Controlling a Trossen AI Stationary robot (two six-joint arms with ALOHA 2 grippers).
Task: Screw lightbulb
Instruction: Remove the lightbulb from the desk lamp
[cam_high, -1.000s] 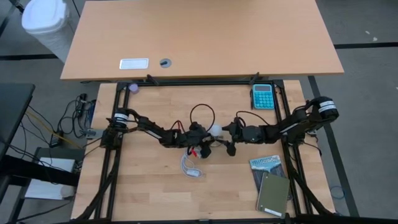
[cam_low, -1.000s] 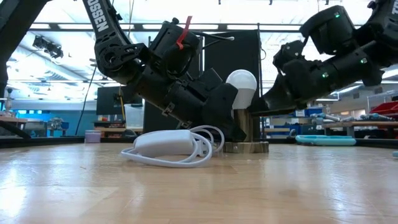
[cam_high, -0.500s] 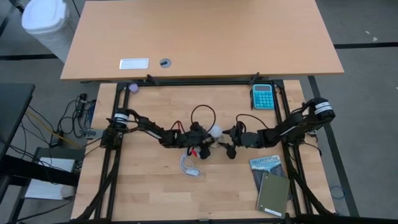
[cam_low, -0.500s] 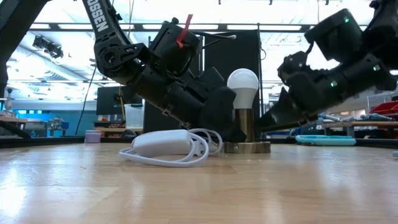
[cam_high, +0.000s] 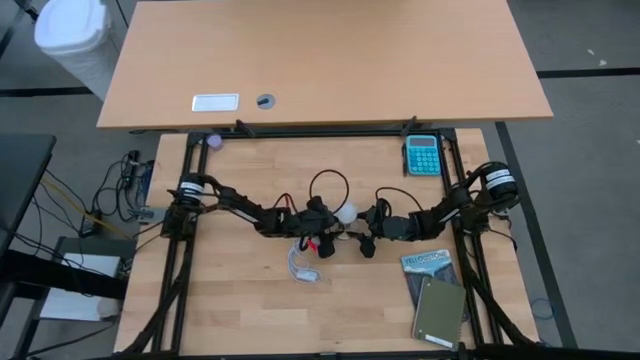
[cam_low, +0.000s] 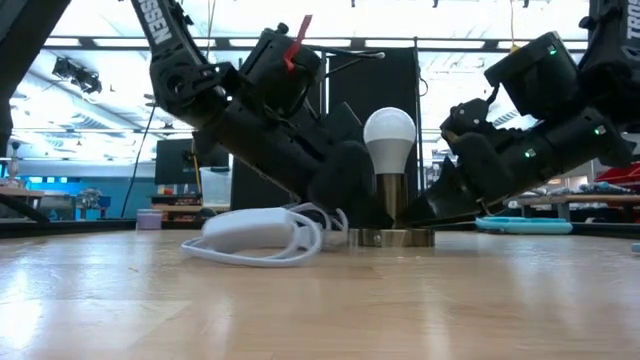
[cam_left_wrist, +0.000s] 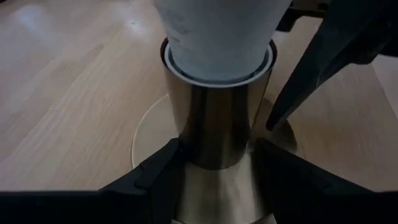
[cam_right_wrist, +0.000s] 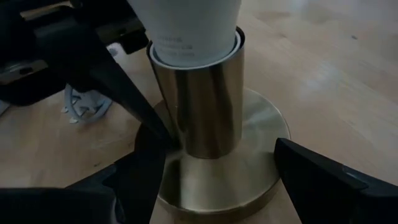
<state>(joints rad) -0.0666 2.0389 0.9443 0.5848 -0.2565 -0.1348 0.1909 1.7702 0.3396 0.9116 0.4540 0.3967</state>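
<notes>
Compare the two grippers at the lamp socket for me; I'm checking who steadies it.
The left gripper sits close around the brass socket; the right gripper stands much wider, clear of it. The left reaches from the cord side, the right from opposite. Both straddle the socket low, beneath the lightbulb.

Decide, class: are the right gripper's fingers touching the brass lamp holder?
Apart. The right wrist view shows the right gripper fingers wide of the holder.

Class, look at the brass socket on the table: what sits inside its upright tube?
The white lightbulb stands upright in the brass socket; its globe and neck show above the tube's rim. Its screw base is hidden inside the tube.
</notes>
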